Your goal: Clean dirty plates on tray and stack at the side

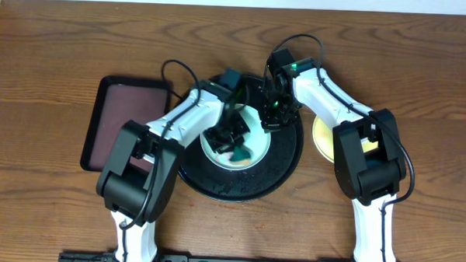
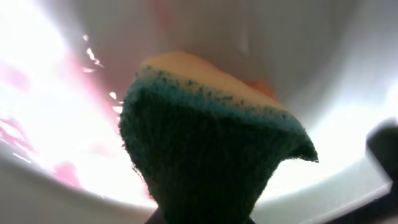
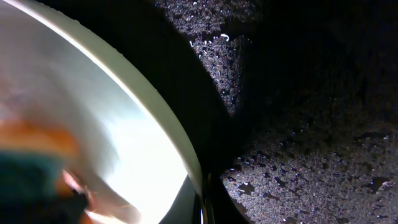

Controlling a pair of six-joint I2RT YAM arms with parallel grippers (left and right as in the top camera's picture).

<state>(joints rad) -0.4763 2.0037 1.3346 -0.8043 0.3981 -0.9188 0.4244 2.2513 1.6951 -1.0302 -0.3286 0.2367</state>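
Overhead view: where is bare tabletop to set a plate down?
Bare wood right of the yellow plate to the table edge, and in front of the brown tray. Crowded: black tray, mint plate under left arm and right arm.

No legible text, no labels (any view)

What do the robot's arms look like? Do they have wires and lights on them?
The left arm and right arm are smooth white tubes joined by chunky, rounded black joints. A thin black cable loops off the left one, and another cable loops off the right. A tiny green light glows near the right wrist. The left tool and right tool are black.
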